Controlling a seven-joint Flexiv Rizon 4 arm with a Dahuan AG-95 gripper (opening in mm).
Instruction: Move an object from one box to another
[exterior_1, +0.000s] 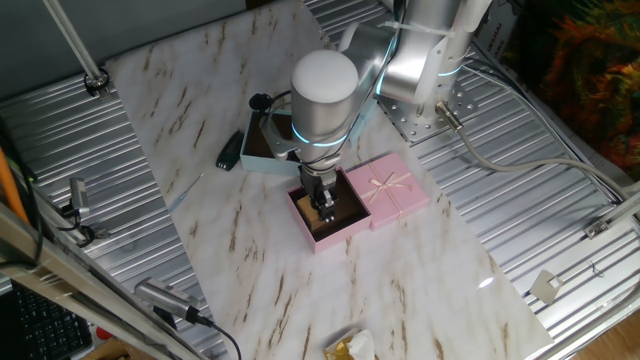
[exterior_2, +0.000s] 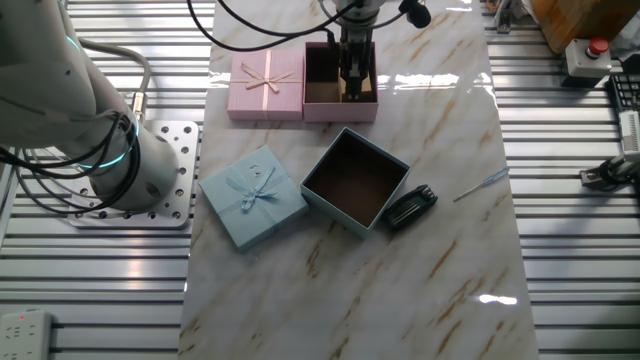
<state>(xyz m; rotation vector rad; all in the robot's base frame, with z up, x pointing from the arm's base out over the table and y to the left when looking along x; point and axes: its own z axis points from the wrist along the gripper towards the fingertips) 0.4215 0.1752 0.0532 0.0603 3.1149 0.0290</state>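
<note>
Tool (exterior_1: 325, 209) reached straight down into the pink box (exterior_1: 312, 232), fingertips low inside the dark brown interior. Looked pinched around a small tan block (exterior_1: 327, 212) between the fingers, though could not tell for certain whether the grip was pressed tight or loosened, as the fingers hid most of the block. From the other fixed view, same story: tool (exterior_2: 353, 88) down inside the pink box (exterior_2: 340, 108), a sliver of tan block (exterior_2: 355, 96) visible at the tips, near the box's right wall.

Pink lid (exterior_1: 388, 190) with cream bow sat touching the pink box on the marble surface (exterior_1: 400, 290). Light-blue box (exterior_2: 355, 180) lay open nearer the middle, dark interior showing nothing inside. Light-blue lid (exterior_2: 252, 196) with bow rested just beside it, corner to corner. Small black object (exterior_2: 410, 207) leaned against the blue box's other side. Thin clear rod (exterior_2: 480, 184) lay apart toward the surface's edge. Crumpled yellowish wrapper (exterior_1: 350, 347) sat at the near edge, well apart from both boxes.
</note>
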